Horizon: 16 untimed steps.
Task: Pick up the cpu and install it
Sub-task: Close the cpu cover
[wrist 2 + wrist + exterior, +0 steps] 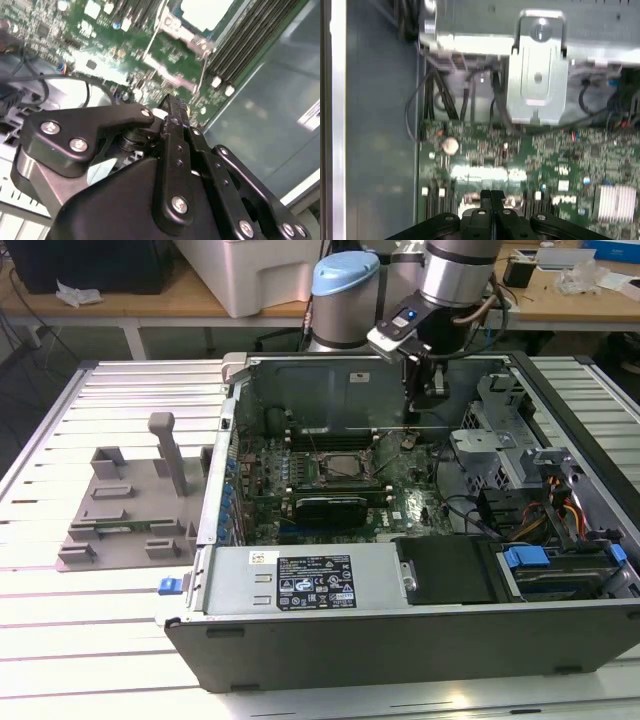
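Note:
The cpu (205,12) appears as a pale square chip lying flat inside the socket frame on the green motherboard (400,502). In the exterior view it sits mid-board as a grey square (335,466). My gripper (413,418) hangs inside the open computer case, just to the exterior view's right of the socket and above the board. Both wrist views show its black fingers pressed together, with the gripper (491,196) shut and nothing between the tips. In the second wrist view the gripper (172,106) points at the board beside the socket's metal edge.
A grey plastic tray (130,510) lies on the slatted table at the exterior view's left. The case walls (330,380) ring the board. A metal drive cage (500,430), cables (470,505) and the power supply (300,580) crowd the right and front. A finned heat sink (615,202) stands on the board.

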Tool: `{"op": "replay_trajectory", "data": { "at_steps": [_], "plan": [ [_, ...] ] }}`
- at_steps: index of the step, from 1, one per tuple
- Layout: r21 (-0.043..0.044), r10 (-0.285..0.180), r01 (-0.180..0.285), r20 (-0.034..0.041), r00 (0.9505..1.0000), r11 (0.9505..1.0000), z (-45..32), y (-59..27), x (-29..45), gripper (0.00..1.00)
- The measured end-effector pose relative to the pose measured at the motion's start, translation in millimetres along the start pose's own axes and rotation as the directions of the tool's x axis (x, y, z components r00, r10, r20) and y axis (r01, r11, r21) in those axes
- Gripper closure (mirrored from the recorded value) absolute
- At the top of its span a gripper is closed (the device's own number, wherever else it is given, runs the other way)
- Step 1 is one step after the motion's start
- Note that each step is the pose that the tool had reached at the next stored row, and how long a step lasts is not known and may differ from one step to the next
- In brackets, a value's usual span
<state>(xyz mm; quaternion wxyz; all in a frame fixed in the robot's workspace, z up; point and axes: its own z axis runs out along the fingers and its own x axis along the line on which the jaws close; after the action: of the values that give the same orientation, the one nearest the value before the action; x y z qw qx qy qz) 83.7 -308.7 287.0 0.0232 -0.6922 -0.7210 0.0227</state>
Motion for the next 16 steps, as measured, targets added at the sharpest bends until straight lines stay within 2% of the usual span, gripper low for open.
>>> {"op": "replay_trajectory", "data": {
  "at_steps": [3, 9, 12, 16],
  "plan": [
    [0.002, 0.0, 0.0, -0.0002, 1.0, 1.0, 11.4, 2.4, 0.0, 0.9],
    [0.002, 0.0, 0.0, -0.0002, 1.0, 1.0, 27.7, 1.8, 0.0, 0.9],
    [0.002, 0.0, 0.0, -0.0003, 1.0, 1.0, 35.8, -4.8, 0.4, 0.9],
    [0.002, 0.0, 0.0, -0.0004, 1.0, 1.0, 38.5, -20.9, 1.0, 0.9]
  ]
}}
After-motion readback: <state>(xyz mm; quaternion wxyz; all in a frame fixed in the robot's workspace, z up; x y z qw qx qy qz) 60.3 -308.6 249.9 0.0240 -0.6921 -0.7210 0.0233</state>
